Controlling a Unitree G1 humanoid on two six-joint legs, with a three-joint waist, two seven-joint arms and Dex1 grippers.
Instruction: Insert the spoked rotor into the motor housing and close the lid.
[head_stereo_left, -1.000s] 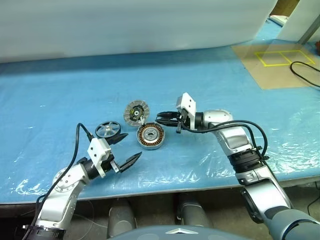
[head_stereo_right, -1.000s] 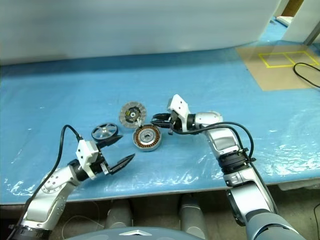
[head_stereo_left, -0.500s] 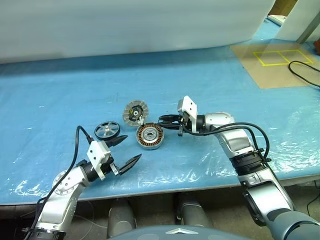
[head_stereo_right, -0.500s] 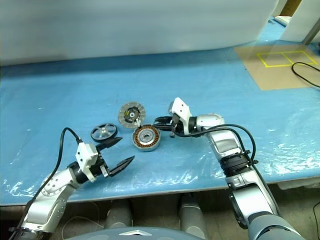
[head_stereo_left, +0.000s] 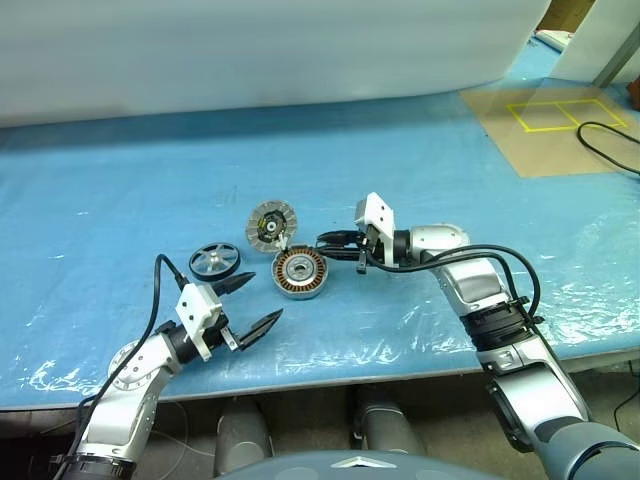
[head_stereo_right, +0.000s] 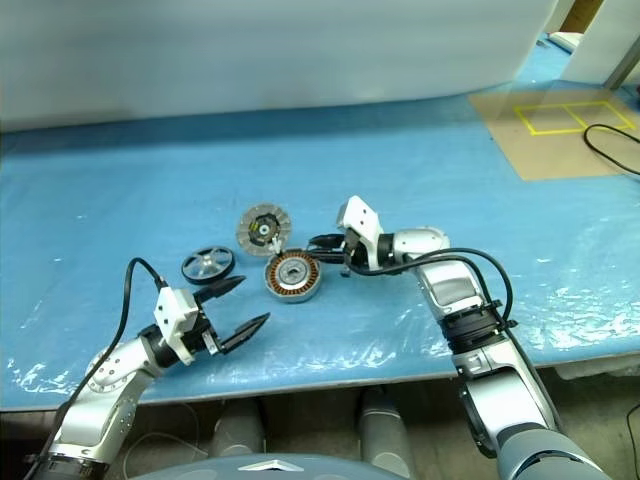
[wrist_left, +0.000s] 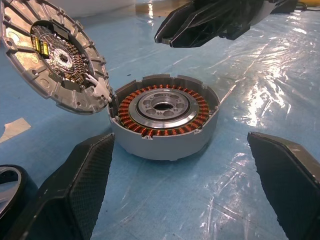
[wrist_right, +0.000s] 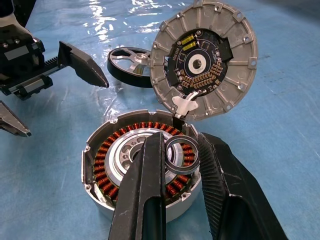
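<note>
- We are seeing the housing (head_stereo_left: 300, 273) sitting on the blue sheet (head_stereo_left: 120, 180), open side up, with copper windings around its dark central hole.
- The lid (head_stereo_left: 272, 225) is standing tilted open at the housing's far rim, touching it at a small white tab, ribbed face with green-yellow centre towards the housing.
- The rotor (head_stereo_left: 215, 260) is lying flat on the sheet just to the left of the housing, apart from it.
- We are noting the right gripper (wrist_right: 182, 165) pinching a small dark ring (wrist_right: 182, 154) between its fingers, just above the housing's windings.
- The left gripper (head_stereo_left: 248, 305) is hanging with fingers spread wide and empty, near the rotor and in front of the housing, touching neither.
</note>
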